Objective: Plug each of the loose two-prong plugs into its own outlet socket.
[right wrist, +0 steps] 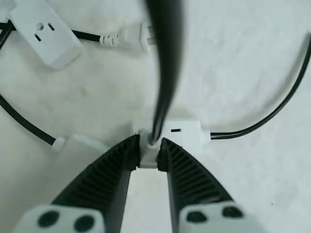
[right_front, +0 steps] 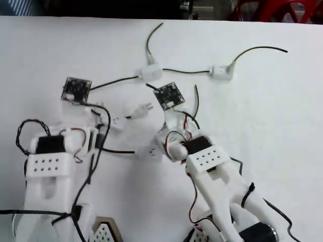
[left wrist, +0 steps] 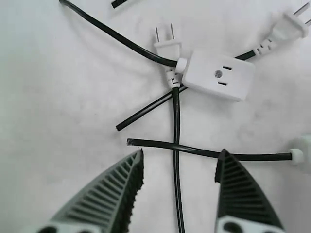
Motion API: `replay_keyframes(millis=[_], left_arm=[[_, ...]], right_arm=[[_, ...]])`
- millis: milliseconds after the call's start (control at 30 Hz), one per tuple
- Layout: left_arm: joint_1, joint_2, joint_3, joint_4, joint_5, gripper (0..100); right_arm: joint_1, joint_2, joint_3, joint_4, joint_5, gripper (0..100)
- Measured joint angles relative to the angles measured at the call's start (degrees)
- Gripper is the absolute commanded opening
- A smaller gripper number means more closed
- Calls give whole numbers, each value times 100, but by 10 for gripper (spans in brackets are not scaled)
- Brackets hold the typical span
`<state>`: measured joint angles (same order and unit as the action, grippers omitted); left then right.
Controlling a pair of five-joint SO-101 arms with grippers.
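Note:
My right gripper is shut on a white two-prong plug, whose body butts against the end of a white outlet socket. The plug's black cord rises towards the camera. In the high view that gripper sits under its camera board. My left gripper hangs open over crossing black cords, gripping nothing. Ahead of it a loose plug lies against another socket, prongs pointing away. A second loose plug lies beyond that socket.
Another socket lies between the two arms, its cord running towards the left arm. Two more sockets with black cords rest at the back of the white table. Cords loop around both arms.

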<state>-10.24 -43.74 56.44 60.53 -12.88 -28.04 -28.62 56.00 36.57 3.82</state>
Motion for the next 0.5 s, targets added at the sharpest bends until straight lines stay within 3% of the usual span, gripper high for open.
replay_keyframes(millis=[500], left_arm=[[-9,-149,677,-431,0,246]], right_arm=[[-185,70,114,-158,396,17]])
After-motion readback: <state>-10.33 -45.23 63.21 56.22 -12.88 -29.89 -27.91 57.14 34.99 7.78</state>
